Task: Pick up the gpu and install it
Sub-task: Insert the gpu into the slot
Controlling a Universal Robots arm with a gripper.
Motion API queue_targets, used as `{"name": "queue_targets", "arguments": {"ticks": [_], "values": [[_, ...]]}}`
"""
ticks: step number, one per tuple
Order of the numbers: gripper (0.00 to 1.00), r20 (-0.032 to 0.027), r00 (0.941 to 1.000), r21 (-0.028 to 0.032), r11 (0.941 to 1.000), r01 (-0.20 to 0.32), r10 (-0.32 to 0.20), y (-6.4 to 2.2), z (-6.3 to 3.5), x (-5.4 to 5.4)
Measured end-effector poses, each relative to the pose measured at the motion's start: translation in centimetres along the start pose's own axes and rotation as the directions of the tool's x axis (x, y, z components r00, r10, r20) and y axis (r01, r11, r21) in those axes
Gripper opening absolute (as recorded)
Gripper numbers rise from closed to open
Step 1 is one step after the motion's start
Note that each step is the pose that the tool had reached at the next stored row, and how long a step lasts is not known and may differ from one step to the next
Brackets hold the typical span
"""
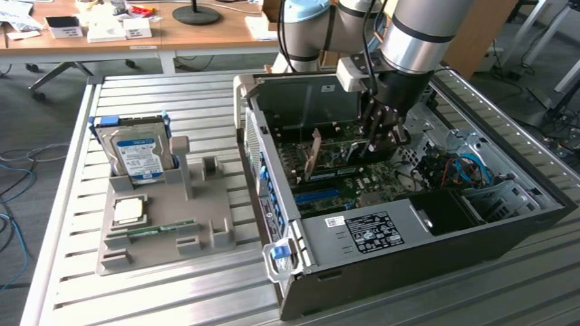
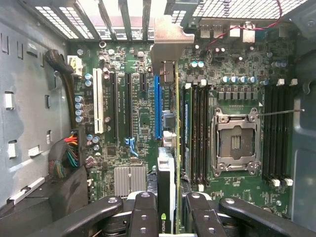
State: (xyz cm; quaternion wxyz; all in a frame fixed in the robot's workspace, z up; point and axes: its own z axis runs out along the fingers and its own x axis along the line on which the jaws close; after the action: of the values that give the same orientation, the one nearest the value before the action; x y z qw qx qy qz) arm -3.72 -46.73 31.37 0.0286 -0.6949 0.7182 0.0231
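Inside the open black-and-silver metal computer case (image 1: 408, 261), lying on its side on the slatted aluminium table (image 1: 181, 288), we see the arm's black two-fingered gripper (image 1: 379, 139) hanging low over the green motherboard (image 1: 337, 195). Its jaws are clamped on the gpu (image 1: 340, 159), a thin green circuit-board card with a silver metal bracket at one end, which stands on edge above the board.

In the wrist view we look straight down the card: the gpu (image 2: 168, 173) runs edge-on between the black fingers (image 2: 143, 215) of the gripper (image 2: 168, 219), one finger at each face, and its silver bracket (image 2: 165, 42) lies near the case's slotted rear panel. The card lines up just beside the long blue expansion slot (image 2: 157, 106) on the motherboard (image 2: 140, 123), with the square silver processor socket (image 2: 236, 143) well apart on its other side. We cannot tell whether the card's lower edge touches a slot or is held clear of it.

At the exterior view's left, well apart from the case, a grey moulded plastic holder (image 1: 213, 200) rests on the table. A boxy silver hard drive with a blue-and-white label (image 1: 138, 155) stands upright in its far end, a narrow green memory stick (image 1: 156, 228) stands on its long edge near its front, and a small square silver chip (image 1: 130, 210) lies between them
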Motion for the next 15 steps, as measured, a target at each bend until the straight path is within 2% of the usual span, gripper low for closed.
{"name": "queue_targets", "arguments": {"ticks": [6, 8, 12, 15], "values": [[0.27, -0.0002, 0.9999, -0.0011, 0.9999, 0.015, -0.015, 0.11, 0.07, -0.06], [0.27, -0.0029, 0.9999, -0.0011, 0.9999, 0.015, -0.015, 0.30, 0.17, -0.14], [0.27, -0.0122, 0.9998, -0.0010, 0.9999, 0.015, -0.015, 0.49, 0.48, -0.16], [0.27, -0.0146, 0.9998, -0.0010, 0.9999, 0.015, -0.015, 0.54, 0.62, -0.17]]}}
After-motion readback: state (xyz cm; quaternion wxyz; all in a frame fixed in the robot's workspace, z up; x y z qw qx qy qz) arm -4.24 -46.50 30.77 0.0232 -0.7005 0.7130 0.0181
